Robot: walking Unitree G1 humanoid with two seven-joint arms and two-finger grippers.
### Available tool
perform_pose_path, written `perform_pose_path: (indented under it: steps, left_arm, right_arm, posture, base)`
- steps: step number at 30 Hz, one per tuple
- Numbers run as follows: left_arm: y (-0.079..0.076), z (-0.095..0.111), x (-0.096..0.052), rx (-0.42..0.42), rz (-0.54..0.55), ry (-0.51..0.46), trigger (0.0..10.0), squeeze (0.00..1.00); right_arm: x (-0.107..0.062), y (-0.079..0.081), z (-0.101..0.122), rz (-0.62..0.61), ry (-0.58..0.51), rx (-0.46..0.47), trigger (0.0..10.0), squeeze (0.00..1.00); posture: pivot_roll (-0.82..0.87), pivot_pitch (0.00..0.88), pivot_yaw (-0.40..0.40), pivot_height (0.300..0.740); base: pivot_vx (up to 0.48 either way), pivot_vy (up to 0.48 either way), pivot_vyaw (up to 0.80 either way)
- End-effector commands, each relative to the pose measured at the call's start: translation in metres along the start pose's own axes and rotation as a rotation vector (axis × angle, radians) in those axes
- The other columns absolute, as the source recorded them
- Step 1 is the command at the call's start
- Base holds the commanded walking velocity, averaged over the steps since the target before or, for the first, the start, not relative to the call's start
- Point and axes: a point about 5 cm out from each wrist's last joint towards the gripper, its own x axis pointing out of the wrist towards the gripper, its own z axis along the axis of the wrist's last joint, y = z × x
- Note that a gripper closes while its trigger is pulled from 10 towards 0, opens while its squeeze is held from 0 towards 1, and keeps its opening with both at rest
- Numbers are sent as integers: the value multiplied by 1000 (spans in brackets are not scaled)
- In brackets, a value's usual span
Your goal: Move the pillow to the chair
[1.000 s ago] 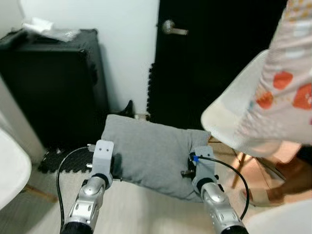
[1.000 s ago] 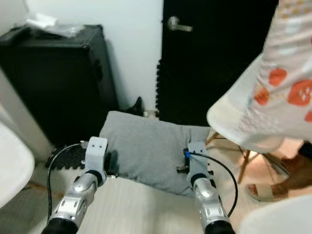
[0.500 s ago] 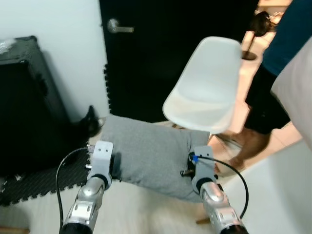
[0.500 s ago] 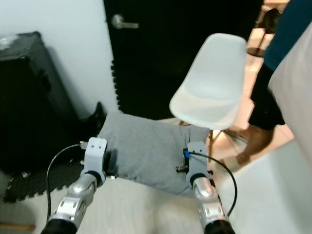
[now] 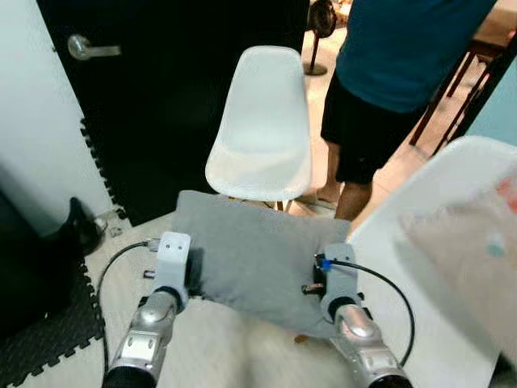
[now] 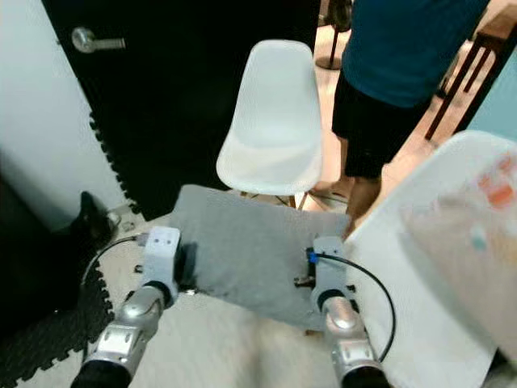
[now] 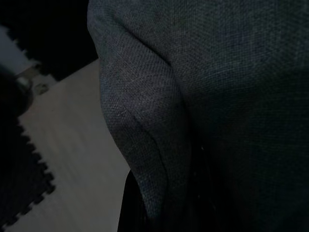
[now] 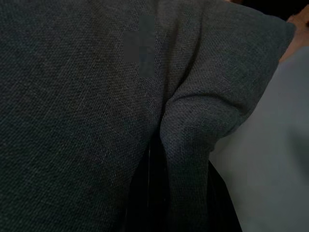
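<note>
While both silver arms reach forward from the bottom of the head views, a grey pillow (image 5: 258,259) is held up between them, above a pale floor (image 5: 234,356); going from the robot's left to its right, a white wall (image 5: 32,153) stands at the far left, with black foam floor mats (image 5: 48,339) below it; next comes a black door (image 5: 178,89) with a silver lever handle (image 5: 87,48); the left gripper (image 5: 192,273) meets the pillow's left edge, and in the left wrist view its black fingers (image 7: 133,208) are clamped on a fold of the grey cloth; a black cable (image 5: 121,259) loops beside that wrist; the pillow spreads wide and roughly level between the arms, and its far edge lies just in front of and below the seat of a white moulded chair (image 5: 262,129), which stands against the door, apart from the pillow; the right gripper (image 5: 317,279) pinches the pillow's right edge, its fingers (image 8: 149,193) closed on a bunched ridge of cloth in the right wrist view; behind the chair stands a person (image 5: 388,73) in a teal top and dark shorts; a second white chair (image 5: 420,267) with a patterned pillow in the air above it sits at the far right.
</note>
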Motion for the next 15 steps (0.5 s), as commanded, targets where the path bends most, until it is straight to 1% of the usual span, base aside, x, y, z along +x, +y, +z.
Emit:
perform_pose_path:
  steps: [1, 15]
  left_arm:
    - [0, 3, 0, -5, 0, -23, 10000, 0]
    - [-1, 5, 0, -12, -5, -35, 10000, 0]
  right_arm:
    - [0, 10, 3, 47, -26, -13, 10000, 0]
    - [2, 12, 6, 53, -31, -18, 10000, 0]
  posture:
    - [-29, 89, -19, 740]
    - [-31, 85, -23, 740]
  base:
    - [0, 0, 0]
    - [0, 0, 0]
